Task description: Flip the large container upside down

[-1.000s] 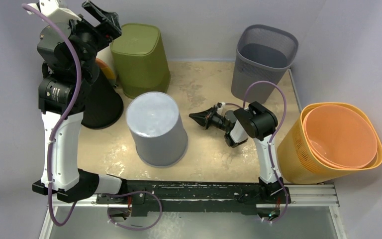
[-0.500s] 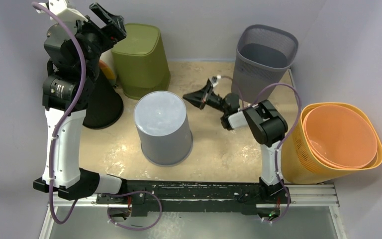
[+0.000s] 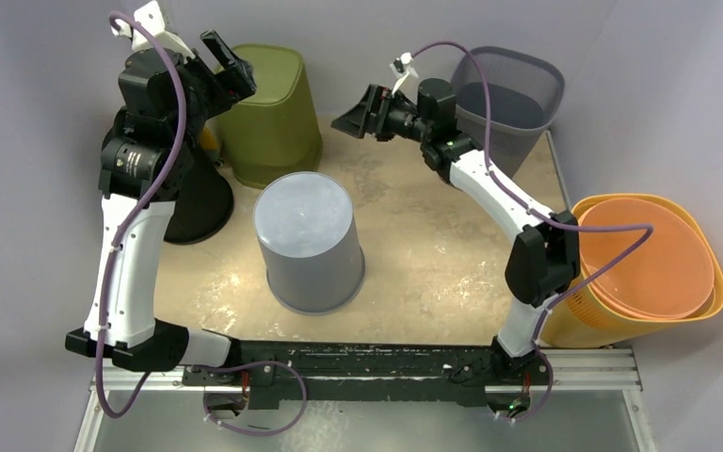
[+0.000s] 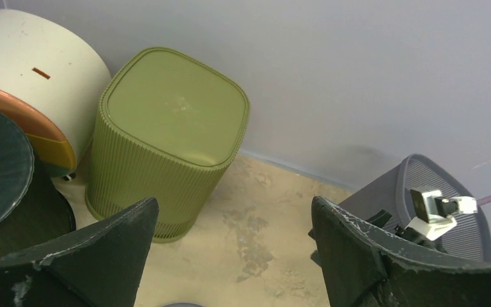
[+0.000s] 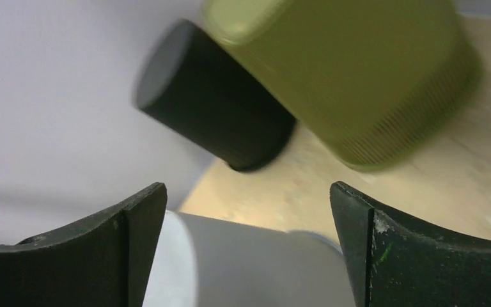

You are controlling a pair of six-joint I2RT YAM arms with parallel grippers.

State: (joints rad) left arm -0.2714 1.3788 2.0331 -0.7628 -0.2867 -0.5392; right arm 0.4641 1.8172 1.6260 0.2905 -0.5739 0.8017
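The large container (image 3: 306, 240) is a plain grey bin in the middle of the table, standing mouth down with its closed base facing up. In the right wrist view its grey wall (image 5: 249, 268) shows below and between the fingers, not touched. My right gripper (image 3: 345, 118) is raised over the back of the table, points left and is open and empty (image 5: 249, 249). High at the back left, my left gripper (image 3: 233, 68) hangs open over the olive bin, with the bin and bare table showing between its fingers (image 4: 233, 256).
An olive ribbed bin (image 3: 265, 113) stands inverted at the back left, with a black cone-shaped bin (image 3: 193, 202) and a white and orange container (image 4: 32, 77) beside it. A grey mesh bin (image 3: 504, 104) stands upright at the back right. An orange basket (image 3: 635, 273) holding a tub sits off the right edge.
My right arm has swung up from table level to high at the back, and its jaws have gone from shut to open. The left arm shifted slightly right. The grey container slid a little right.
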